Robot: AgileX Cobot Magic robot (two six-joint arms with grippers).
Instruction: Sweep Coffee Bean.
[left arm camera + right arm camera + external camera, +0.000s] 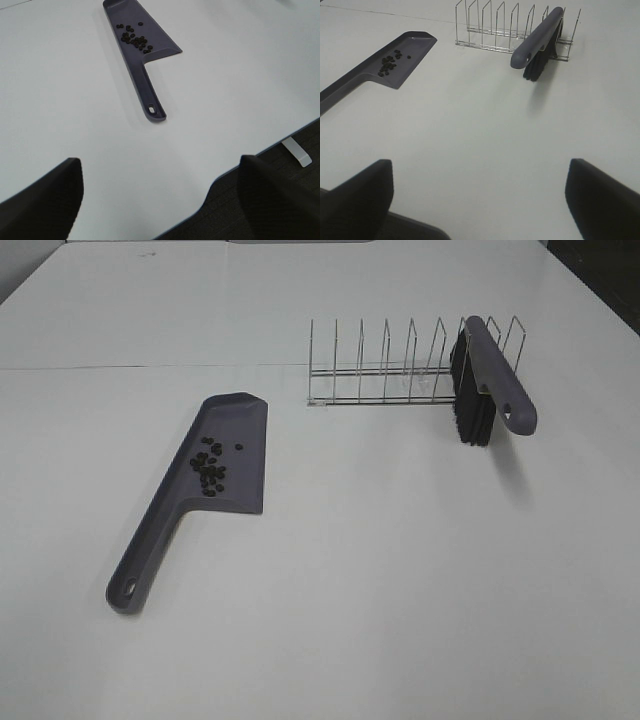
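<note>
A grey dustpan (215, 465) lies flat on the white table (400, 580), left of centre in the exterior high view, with the coffee bean (208, 467) cluster resting on its blade and its handle pointing toward the lower left. In the upper right, a grey brush (485, 380) with black bristles leans in a wire rack (385, 365). The left gripper (160, 200) and right gripper (480, 200) both have jaws spread wide, holding nothing.
</note>
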